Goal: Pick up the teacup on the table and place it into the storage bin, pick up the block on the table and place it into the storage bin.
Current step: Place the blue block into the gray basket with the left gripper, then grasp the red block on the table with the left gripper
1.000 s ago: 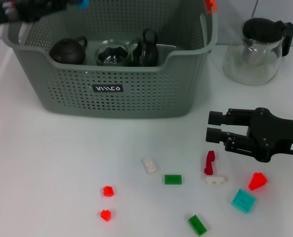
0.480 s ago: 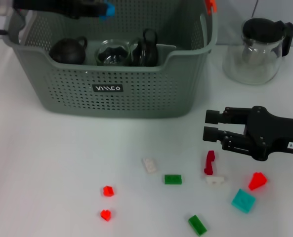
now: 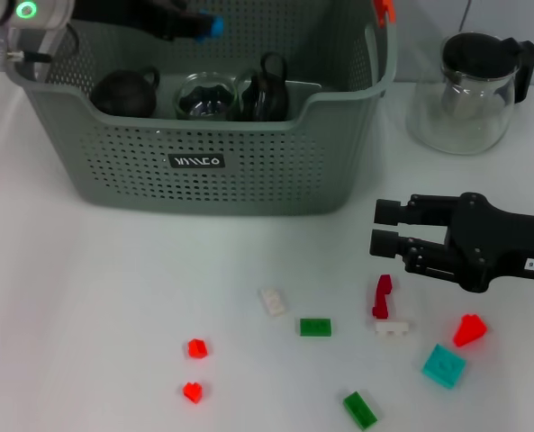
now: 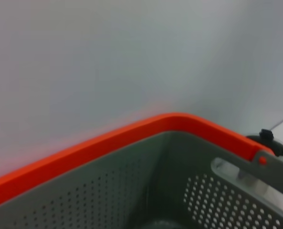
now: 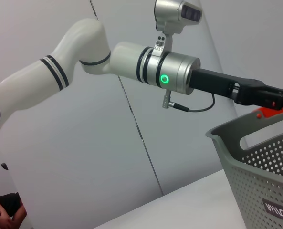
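Overhead, left gripper (image 3: 199, 24) hangs above the storage bin (image 3: 248, 171), fingers clamped on a blue block (image 3: 214, 25). Release well inside the rim, clear of the teaware. Right gripper (image 3: 381, 229) hovers over scattered blocks, jaws part open, empty.

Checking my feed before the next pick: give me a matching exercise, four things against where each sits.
Things:
1. black teapot
2. glass pitcher
3. teal block
4. dark red block

Places:
a. table edge nearest the robot, on its right
b. inside the storage bin
c. just below the right gripper
d. right of the bin, far side

Pairs: 1-b, 2-d, 3-a, 4-c
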### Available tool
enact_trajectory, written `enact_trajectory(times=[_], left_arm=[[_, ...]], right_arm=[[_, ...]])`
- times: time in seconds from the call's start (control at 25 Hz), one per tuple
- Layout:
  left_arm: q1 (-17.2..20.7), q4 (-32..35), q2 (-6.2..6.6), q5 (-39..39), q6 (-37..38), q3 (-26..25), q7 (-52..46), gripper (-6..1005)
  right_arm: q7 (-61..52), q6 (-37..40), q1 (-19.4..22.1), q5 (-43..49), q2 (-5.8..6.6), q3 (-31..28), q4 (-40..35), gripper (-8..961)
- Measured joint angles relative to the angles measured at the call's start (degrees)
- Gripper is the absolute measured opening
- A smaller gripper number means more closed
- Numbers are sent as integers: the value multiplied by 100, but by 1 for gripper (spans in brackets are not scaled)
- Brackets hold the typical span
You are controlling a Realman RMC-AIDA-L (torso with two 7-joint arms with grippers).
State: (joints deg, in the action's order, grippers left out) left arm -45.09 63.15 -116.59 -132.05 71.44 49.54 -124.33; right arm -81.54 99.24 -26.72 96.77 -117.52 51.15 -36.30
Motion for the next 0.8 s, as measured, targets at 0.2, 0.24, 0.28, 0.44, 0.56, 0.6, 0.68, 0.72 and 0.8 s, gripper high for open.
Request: enact_trajectory(times=[0.2, 0.24, 0.28, 0.44, 0.56, 0.6, 0.68, 0.72, 0.8], left_arm=[[31, 131, -68, 61, -37, -55, -16, 462], [45, 169, -78, 72, -26, -90, -36, 481], [84, 236, -102, 112, -10, -162, -55, 500], [564, 634, -272, 1288, 338, -781, 353, 575], [1102, 462, -277, 3171, 1151, -1211, 1064, 613], [1229, 352, -241, 3613, 1432, -1259, 1214, 613], [1480, 33, -148, 4544, 2310, -1496, 1577, 612], [1553, -83, -129, 4741, 2696, -1680, 1730, 612], [1729, -257, -108, 4922, 3575, -2134, 2143, 606]], right_arm=[[-2, -2, 5, -2, 1, 0, 0, 493], [-2, -1, 13, -3, 1, 0, 0, 493], [-2, -1, 22, -5, 1, 0, 0, 493], [-3, -5, 32, -16, 2, 0, 0, 493], [-3, -13, 28, -10, -8, 0, 0, 493], [-2, -14, 22, -7, -12, 0, 0, 493], [-3, -14, 6, -4, -15, 0, 0, 493], [-2, -13, 0, -4, -14, 0, 0, 493], [-2, -8, -4, -3, -9, 1, 0, 493]])
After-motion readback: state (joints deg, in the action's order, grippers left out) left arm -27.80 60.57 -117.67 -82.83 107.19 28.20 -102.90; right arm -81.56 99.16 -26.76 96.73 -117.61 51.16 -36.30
